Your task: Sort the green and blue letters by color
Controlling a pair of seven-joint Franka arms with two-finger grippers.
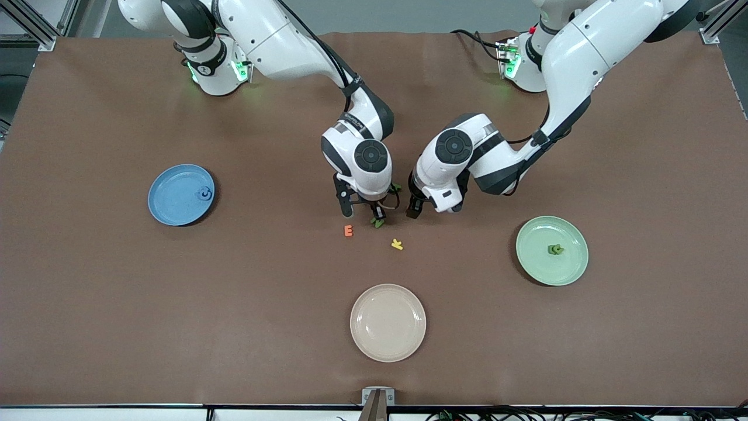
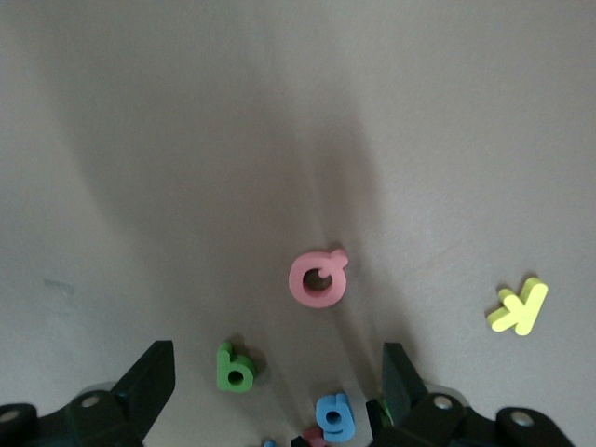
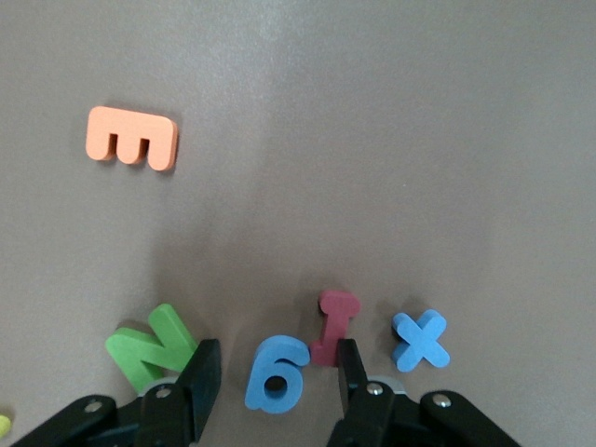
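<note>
My right gripper point(image 3: 277, 363) is open and low over the table, with a blue 9 point(image 3: 276, 374) between its fingers. A green N point(image 3: 152, 349) lies just outside one finger. A blue X point(image 3: 420, 339) lies outside the other. My left gripper point(image 2: 276, 363) is open over a green b point(image 2: 234, 369); the blue 9 point(image 2: 335, 416) also shows there. In the front view both grippers, right point(image 1: 362, 211) and left point(image 1: 433, 209), hang mid-table and hide most letters. The blue plate point(image 1: 169, 204) holds a blue letter point(image 1: 204, 193). The green plate point(image 1: 537, 263) holds a green letter point(image 1: 555, 249).
A red I point(image 3: 333, 326) touches the blue 9. An orange E point(image 1: 348, 230) and a yellow k point(image 1: 397, 244) lie nearer the front camera than the grippers. A pink letter point(image 2: 318, 277) lies beside the green b. A beige plate point(image 1: 388, 322) sits near the front edge.
</note>
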